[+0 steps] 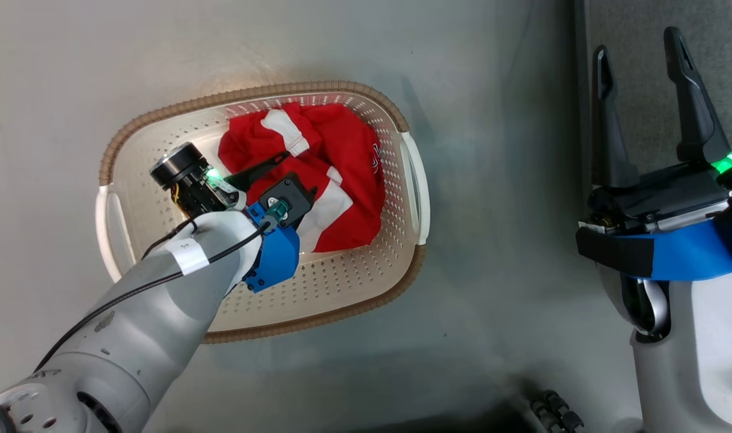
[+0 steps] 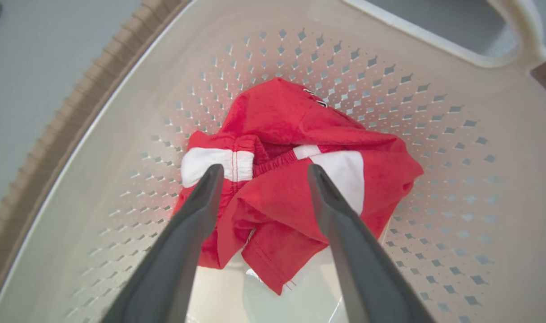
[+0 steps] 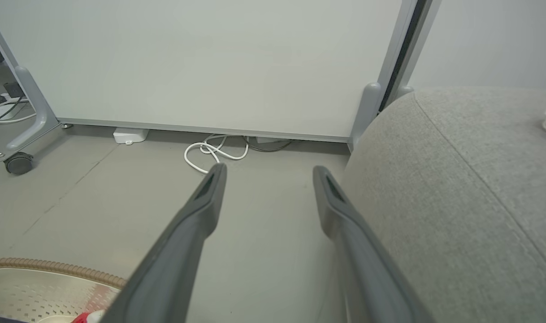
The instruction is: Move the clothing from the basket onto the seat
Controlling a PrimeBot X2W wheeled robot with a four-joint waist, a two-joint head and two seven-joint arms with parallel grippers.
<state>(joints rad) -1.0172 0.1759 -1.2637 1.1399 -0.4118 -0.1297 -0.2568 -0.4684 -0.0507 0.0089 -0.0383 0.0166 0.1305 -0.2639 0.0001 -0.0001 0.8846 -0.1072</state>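
Red clothing point(image 2: 277, 197) — heaped in basket point(image 2: 439, 148)

Indoor test room or lab dressed w/ a few home props, rather than a lived-in home. Bare, smooth grey floor point(image 3: 264, 211). At the back, a big plain white partition panel point(image 3: 201, 63) in a grey metal frame that rolls on a caster wheel point(image 3: 18, 162), i.e. a movable office/lab screen. A loose white cable point(image 3: 212, 154) lies coiled on the floor at the panel's foot, near a small white box point(image 3: 130, 134); more cables point(image 3: 6, 110) at far left. Home touches: a grey fabric sofa seat point(image 3: 457, 202) just beside the panel, & a cream laundry basket point(image 1: 252, 93) w/ red clothing point(image 1: 348, 150) inside, set on the floor.
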